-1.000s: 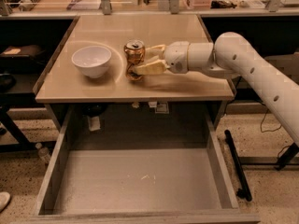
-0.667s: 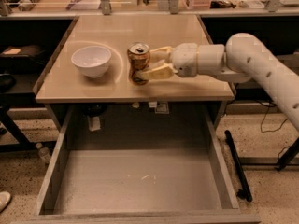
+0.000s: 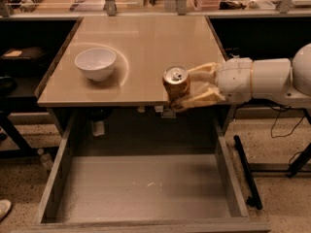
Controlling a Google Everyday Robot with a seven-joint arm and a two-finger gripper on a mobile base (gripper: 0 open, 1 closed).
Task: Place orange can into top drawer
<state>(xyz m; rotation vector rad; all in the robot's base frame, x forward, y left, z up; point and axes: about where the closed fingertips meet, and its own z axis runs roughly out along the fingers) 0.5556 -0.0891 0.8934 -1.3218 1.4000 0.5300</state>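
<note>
Beige rectangular tabletop (image 3: 155, 38): contents.
White round bowl (image 3: 95, 63) stands upright on the left half. At the front edge, the gripper (image 3: 183, 89) clasps the shiny orange-gold drink can (image 3: 175, 81); whether the can touches the tabletop cannot be told.

orange can (image 3: 176, 84): shiny orange-gold, silver pull-tab top, upright, gripped from the right by pincer (image 3: 185, 88), overhanging counter (image 3: 146, 42) front edge. top drawer (image 3: 146, 188): grey, shallow, open below it, flat scuffed bottom.
</note>
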